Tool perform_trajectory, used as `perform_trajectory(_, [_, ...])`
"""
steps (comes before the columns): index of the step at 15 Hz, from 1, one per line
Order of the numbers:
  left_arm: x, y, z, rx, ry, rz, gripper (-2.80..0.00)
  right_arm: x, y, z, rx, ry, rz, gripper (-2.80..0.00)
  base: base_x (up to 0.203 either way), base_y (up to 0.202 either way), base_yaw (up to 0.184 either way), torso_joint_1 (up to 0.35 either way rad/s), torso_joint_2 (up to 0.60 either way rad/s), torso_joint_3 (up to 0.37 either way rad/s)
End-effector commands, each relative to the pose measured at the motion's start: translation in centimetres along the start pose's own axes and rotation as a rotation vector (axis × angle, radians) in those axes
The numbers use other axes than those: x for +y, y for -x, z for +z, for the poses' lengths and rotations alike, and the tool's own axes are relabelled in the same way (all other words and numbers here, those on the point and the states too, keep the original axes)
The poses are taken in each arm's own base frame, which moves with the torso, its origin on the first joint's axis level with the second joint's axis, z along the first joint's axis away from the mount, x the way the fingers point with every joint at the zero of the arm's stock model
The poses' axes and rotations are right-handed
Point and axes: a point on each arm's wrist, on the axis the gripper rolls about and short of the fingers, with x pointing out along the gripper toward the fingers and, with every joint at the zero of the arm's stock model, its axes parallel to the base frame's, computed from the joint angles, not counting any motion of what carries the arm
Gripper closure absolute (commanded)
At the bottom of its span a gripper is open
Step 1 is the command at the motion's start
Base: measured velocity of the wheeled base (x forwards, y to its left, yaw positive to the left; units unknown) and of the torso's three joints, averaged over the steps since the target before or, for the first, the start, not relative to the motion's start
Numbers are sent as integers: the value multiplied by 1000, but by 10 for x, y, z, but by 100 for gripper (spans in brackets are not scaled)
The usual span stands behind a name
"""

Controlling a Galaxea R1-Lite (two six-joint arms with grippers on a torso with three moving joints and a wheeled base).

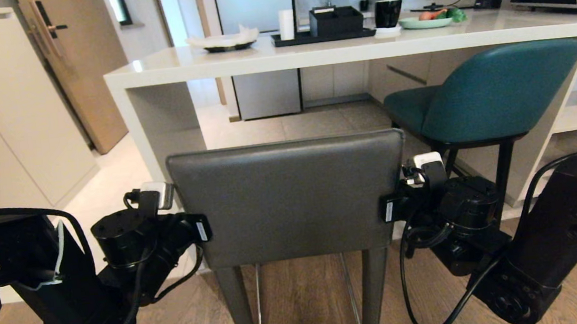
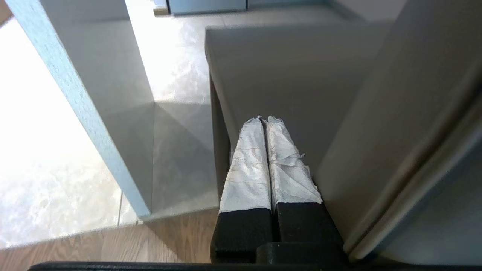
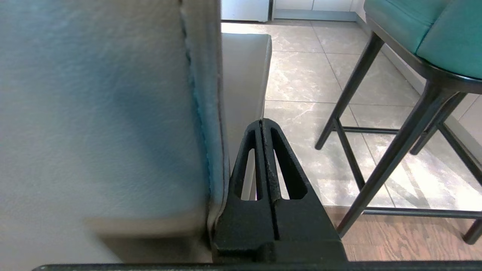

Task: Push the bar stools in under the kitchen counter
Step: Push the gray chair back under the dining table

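grey stool (image 1: 290, 199) | backrest between the two shut grippers (image 3: 280, 165)

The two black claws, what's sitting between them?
In the head view, the grey stool's backrest fills the gap: the left gripper is shut beside one edge, the right gripper shut beside the other.

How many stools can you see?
2. The grey stool is right in front, between the robot's two arms. The teal stool is to the right, its seat partly under the counter. Others could be out of view.
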Motion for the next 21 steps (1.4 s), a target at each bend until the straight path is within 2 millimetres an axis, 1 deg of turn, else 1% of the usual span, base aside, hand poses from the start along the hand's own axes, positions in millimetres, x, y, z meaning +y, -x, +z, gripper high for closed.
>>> perform_trajectory(1, [1, -2, -5, 17, -2, 5, 0, 0, 0, 0, -6, -1, -3, 0, 0, 0, 0, 0, 0, 0])
perform_trajectory(4, [1, -1, -6, 24, -2, 6, 0, 0, -1, -1, -6, 0, -3, 0, 0, 0, 0, 0, 0, 0])
perform_trajectory(10, [1, 0, -6, 24, -1, 6, 0, 1, -1, 0, -7, 1, -3, 0, 160, 0, 2, -1, -10, 6])
perform_trajectory(14, [1, 1, -6, 25, -1, 5, 0, 2, 0, 0, -6, 2, 0, 0, 0, 0, 0, 0, 0, 0])
perform_trajectory(17, [-5, 14, -6, 50, -4, -17, 0, 3, -3, -1, -9, 15, 6, 0, 0, 0, 0, 0, 0, 0])
perform_trajectory(19, [-15, 31, -12, 100, -10, -56, 0, 5, -12, -5, -13, 20, 4, 0, 0, 0, 0, 0, 0, 0])
perform_trajectory(21, [-17, 34, -14, 111, -12, -59, 0, 7, -18, -9, -2, 29, 5, 0, 0, 0, 0, 0, 0, 0])
